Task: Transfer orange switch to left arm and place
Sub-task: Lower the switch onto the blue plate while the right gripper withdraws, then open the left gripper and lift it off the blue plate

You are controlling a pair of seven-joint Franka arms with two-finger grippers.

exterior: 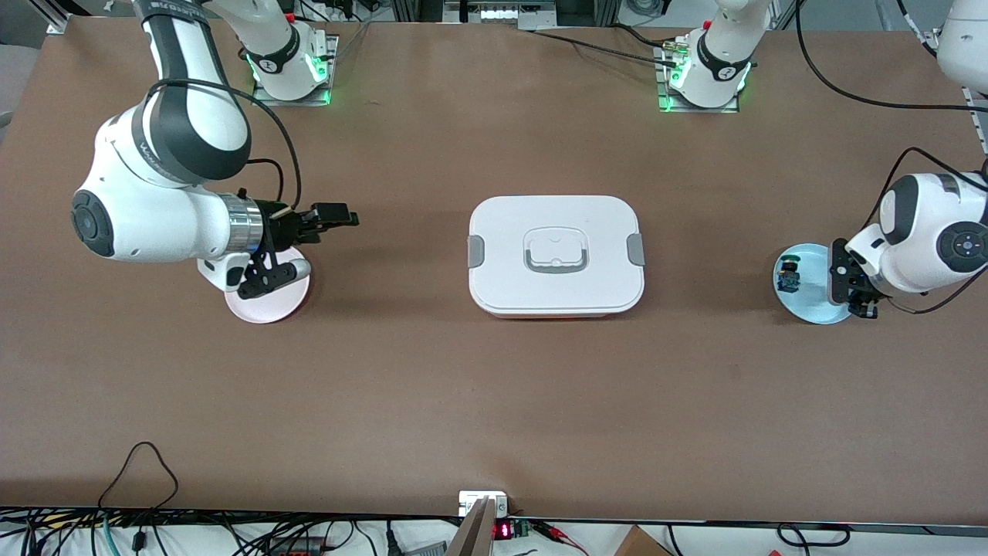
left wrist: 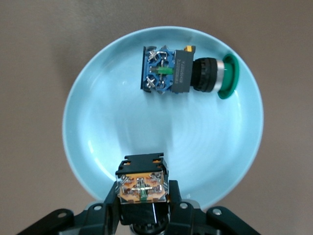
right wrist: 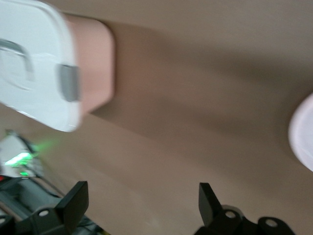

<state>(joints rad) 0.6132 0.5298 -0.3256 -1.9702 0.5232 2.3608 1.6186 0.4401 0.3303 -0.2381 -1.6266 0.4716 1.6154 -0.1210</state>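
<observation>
Left gripper [left wrist: 142, 215] jaws clamp tiny orange-bodied push-button switch [left wrist: 142, 186] over pale blue round plate [left wrist: 98, 122]. Right gripper [exterior: 328, 220] moves, jaws wide, above pink plate [exterior: 270, 305]. Next: release switch onto blue plate.

You look down on a wide brown table [exterior: 432, 386] filling nearly the whole front view, evenly lit, with soft shadows on its matte top. Black cables [exterior: 139, 533] tangle along its near edge, beside a small red digital readout [exterior: 502, 530]. Green indicator lights [exterior: 670, 99] glow on metal mounting plates [exterior: 324, 96] at its top edge.
</observation>
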